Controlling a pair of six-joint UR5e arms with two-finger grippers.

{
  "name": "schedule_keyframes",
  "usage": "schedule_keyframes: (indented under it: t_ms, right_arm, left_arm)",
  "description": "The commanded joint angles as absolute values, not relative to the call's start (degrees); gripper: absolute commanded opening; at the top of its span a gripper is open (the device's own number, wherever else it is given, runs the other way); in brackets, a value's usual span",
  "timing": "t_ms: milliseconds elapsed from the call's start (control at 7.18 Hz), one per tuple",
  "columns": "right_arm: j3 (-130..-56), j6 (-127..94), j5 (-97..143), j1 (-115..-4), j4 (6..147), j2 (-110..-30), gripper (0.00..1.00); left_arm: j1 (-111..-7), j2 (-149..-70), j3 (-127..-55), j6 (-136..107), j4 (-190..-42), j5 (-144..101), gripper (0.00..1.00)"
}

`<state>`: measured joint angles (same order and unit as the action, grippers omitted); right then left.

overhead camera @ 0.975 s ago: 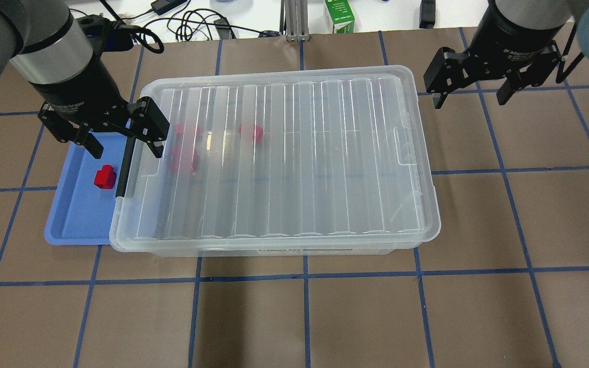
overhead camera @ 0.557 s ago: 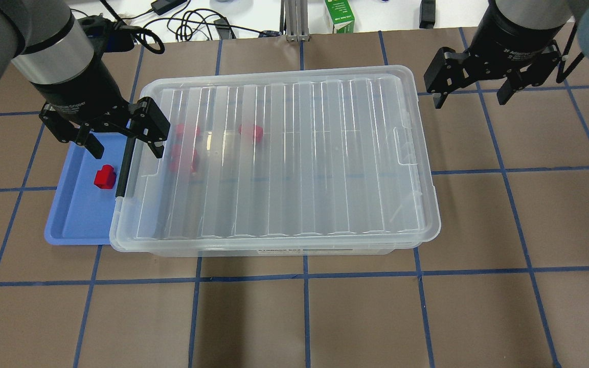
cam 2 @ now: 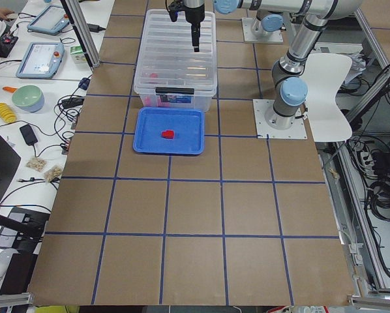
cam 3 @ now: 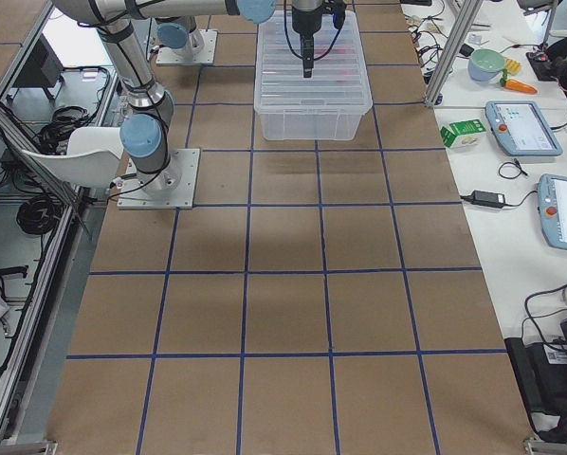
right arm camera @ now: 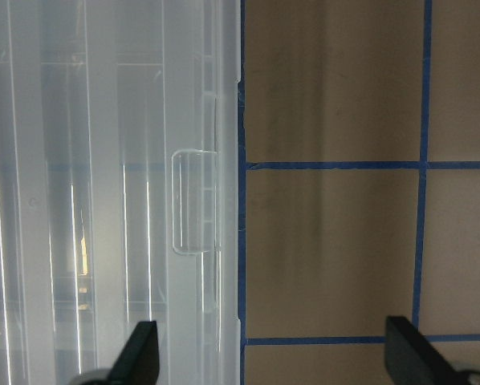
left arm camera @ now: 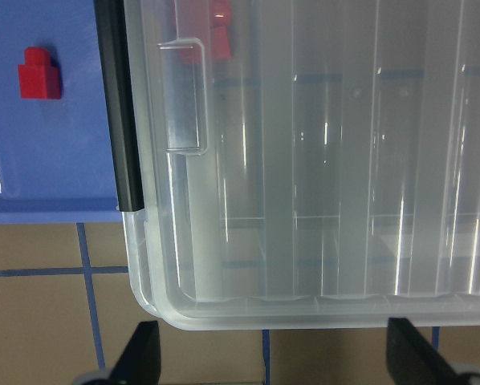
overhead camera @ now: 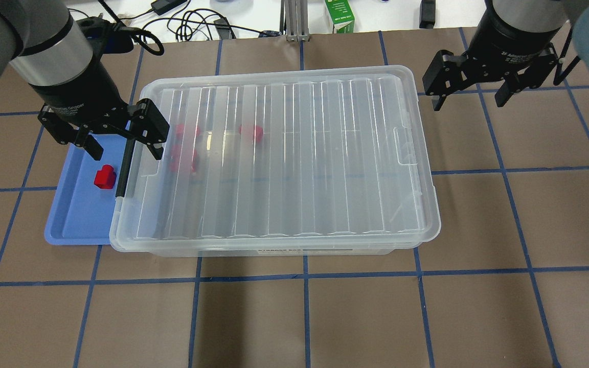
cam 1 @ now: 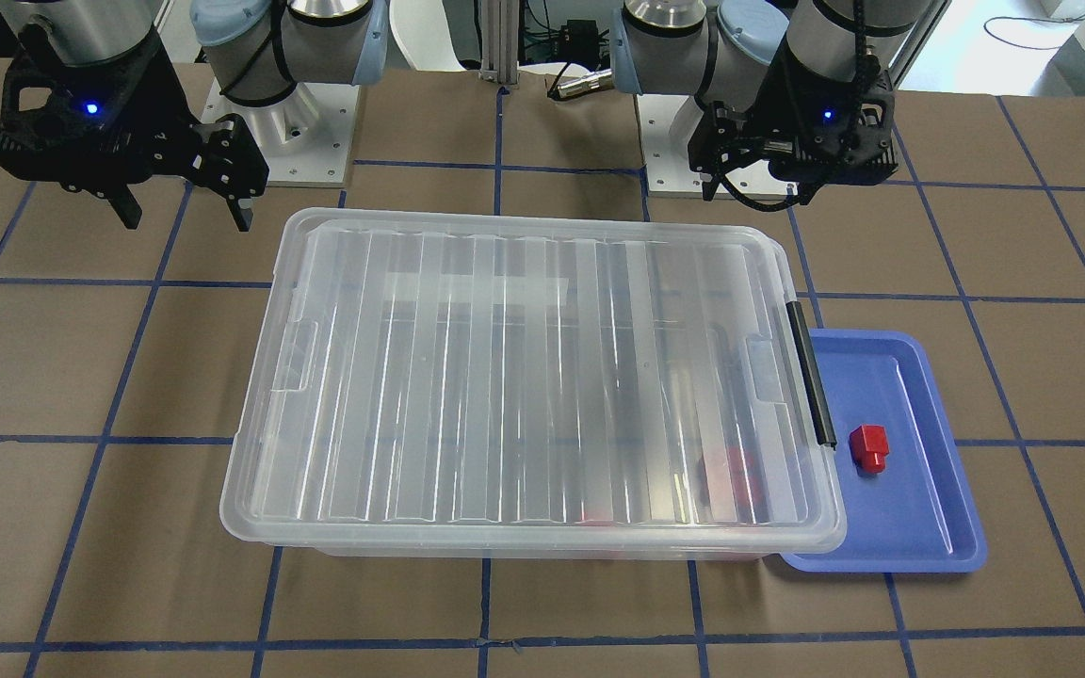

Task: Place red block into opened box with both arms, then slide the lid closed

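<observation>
Hardly anything has changed over the last second. The lid [overhead camera: 294,153] and the box [overhead camera: 299,251] are seen where they were, the left gripper [overhead camera: 127,152] is unmoved, and the right gripper [overhead camera: 468,102] has shifted only very slightly. The lid is laid over nearly the whole box, with only the black strip [overhead camera: 125,166] on the left short rim exposed beside it. The sliding is therefore judged finished or all but finished; whether the lid is fully seated cannot be told.

Both grippers are spread wide and nothing is held. The left one is hung over the box's left end, one finger above the tray [overhead camera: 69,225], the other above the lid. The right one is held off the right end, above bare table [overhead camera: 304,317].

A red block [overhead camera: 251,132] is seen blurred through the lid, inside the box toward its left end, with other red pieces [overhead camera: 182,158] nearer the strip. Which was placed last cannot be told. One more red piece [overhead camera: 104,177] is left on the tray.

The lid is clear, glossy plastic, ribbed crosswise, with a handle notch [left arm camera: 188,95] at each short end and a whitish tape strip [cam 1: 477,287]. The box is shallow and clear with rounded corners. The tray is smooth blue plastic; the table is matt brown, gridded with blue tape.
</observation>
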<state>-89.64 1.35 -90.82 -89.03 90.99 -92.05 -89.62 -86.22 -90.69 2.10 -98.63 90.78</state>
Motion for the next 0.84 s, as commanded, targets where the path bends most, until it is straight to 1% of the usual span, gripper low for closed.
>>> schedule_keyframes:
  t_ms: [0, 278, 418, 696]
  right_arm:
    - [-94.80, 1.49, -90.79, -89.03, 97.16, -91.67, 1.00]
    - [-101.83, 1.32, -90.79, -89.03, 109.54, -87.48, 1.00]
    - [-104.04, 1.32, -90.88, -89.03, 114.38, -85.97, 1.00]
    - [-107.04, 1.49, -90.88, -89.03, 118.72, -84.29, 1.00]
  left_arm:
    - [-89.56, -86.22, -90.44, 2.20, -98.61, 90.79, 1.00]
    - [-89.56, -86.22, -90.53, 2.20, -98.79, 90.79, 1.00]
    - [-89.47, -86.13, -90.53, 2.20, -98.79, 90.88, 1.00]
    - [-89.12, -86.04, -90.27, 2.20, -98.88, 90.88, 1.00]
